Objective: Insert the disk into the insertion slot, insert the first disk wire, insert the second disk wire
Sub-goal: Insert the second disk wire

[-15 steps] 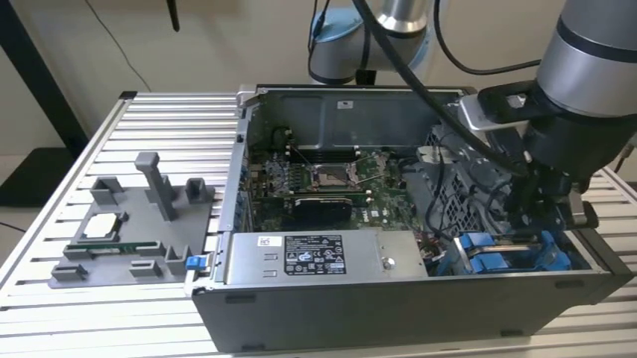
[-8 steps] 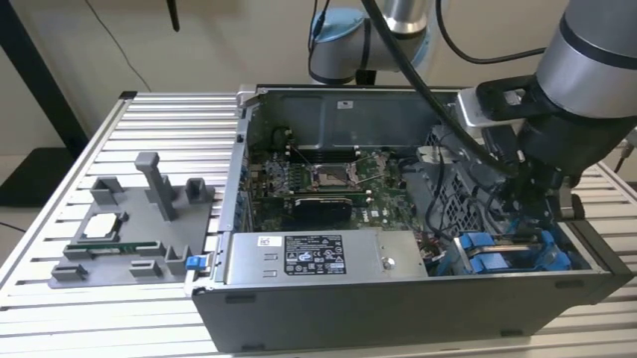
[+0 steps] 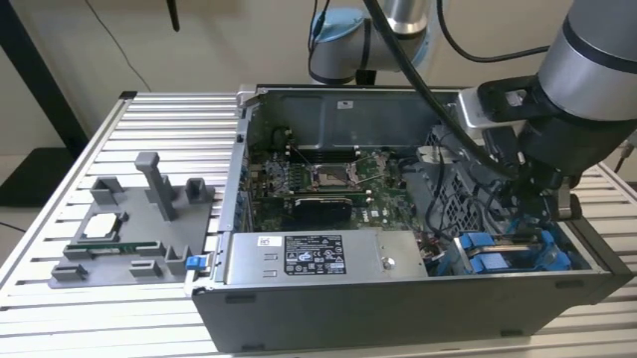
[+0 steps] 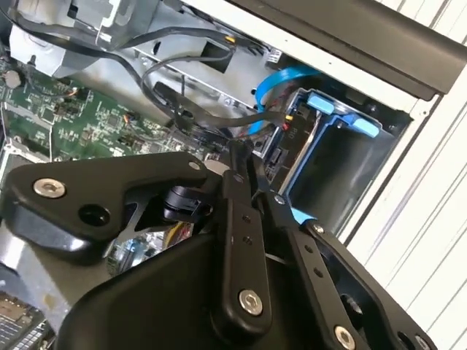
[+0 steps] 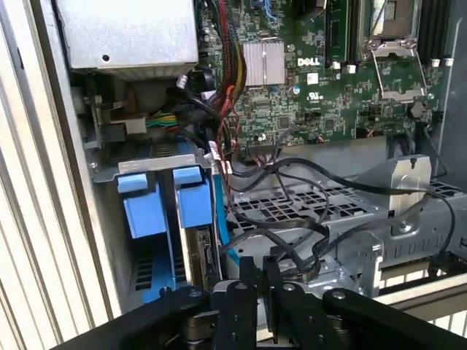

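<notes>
My gripper hovers inside the open computer case, fingers pressed together on a black wire beside the disk seated in the insertion slot.

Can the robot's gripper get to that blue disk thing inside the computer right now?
Probably yes. The gripper hangs right beside the disk, which stands in the insertion slot. Only some loose black cables lie close by, and they might brush it.
</notes>
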Robot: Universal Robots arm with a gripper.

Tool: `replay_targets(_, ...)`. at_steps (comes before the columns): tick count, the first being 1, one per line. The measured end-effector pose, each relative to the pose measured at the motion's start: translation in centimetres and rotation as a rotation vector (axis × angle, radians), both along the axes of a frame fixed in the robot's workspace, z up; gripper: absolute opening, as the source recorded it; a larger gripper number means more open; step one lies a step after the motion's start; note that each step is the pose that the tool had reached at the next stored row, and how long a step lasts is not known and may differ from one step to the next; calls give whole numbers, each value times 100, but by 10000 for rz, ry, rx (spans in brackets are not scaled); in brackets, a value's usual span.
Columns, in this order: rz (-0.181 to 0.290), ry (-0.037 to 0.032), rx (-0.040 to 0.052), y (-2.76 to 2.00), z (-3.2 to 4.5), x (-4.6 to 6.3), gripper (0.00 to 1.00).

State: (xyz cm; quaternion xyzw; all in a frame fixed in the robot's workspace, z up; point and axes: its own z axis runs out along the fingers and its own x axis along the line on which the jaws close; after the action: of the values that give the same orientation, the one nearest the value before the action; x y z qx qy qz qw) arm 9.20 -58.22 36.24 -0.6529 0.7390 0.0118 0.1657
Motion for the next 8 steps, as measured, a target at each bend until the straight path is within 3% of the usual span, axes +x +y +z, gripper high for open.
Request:
replay_targets(5, 0, 38, -39, -14, -2, 0, 0)
replay_targets(8, 0, 120, -244, -41, -3, 1, 0)
